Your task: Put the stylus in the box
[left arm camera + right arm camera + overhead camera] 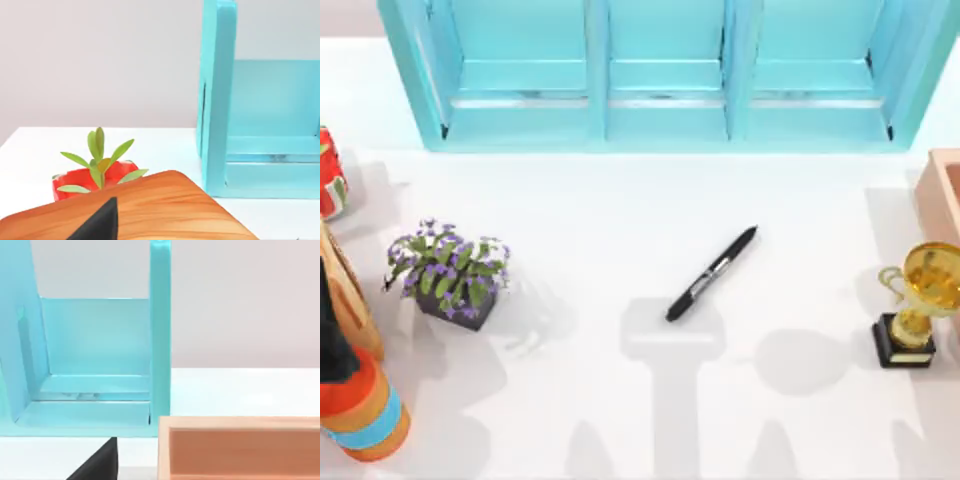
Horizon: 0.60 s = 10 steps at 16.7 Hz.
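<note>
Right now the stylus (712, 273) lies flat on the white surface (620, 220) near its middle, set diagonally, one end toward the turquoise shelf unit (665, 75) and the right side, the other toward the near left. Nothing touches it. Well apart from it, at the right edge, stands the box (940, 195), salmon-pink with tan rims and cut off by the edge of the top view; in the right wrist view its thick wall (240, 447) sits just in front of the shelf unit's open end compartment (95, 365). Just beside the box, on its near side, a gold trophy (917, 300) stands upright on a dark base. Left of the stylus, a potted plant with purple flowers (448, 272) sits on the surface. Farther left are a red pot (330, 175) with green leaves (97, 160), a wooden board (150, 210) and an orange-and-blue striped object (365, 415). Whether either gripper is released or clenched cannot be told.
</note>
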Tool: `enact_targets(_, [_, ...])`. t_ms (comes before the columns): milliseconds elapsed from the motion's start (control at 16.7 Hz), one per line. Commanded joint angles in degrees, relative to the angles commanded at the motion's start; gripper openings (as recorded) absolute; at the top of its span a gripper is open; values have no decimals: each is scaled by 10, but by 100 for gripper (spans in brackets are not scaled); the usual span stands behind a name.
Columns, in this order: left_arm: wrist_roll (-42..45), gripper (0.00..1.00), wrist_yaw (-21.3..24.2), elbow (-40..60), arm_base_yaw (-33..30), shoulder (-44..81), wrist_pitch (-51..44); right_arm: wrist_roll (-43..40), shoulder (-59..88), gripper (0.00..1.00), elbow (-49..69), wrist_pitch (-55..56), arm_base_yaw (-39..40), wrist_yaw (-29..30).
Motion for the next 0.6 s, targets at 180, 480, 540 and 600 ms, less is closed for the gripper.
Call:
enact_targets(180, [0, 100, 0, 0, 0, 0, 0, 3, 6, 100, 5, -3, 1, 0])
enact_targets(480, [0, 100, 0, 0, 0, 0, 0, 62, 116, 100, 98, -57, 29, 0])
enact_targets(540, [0, 100, 0, 0, 0, 0, 0, 83, 152, 100, 129, -75, 38, 0])
enact_targets(600, [0, 100, 0, 0, 0, 0, 0, 106, 193, 100, 164, -96, 49, 0])
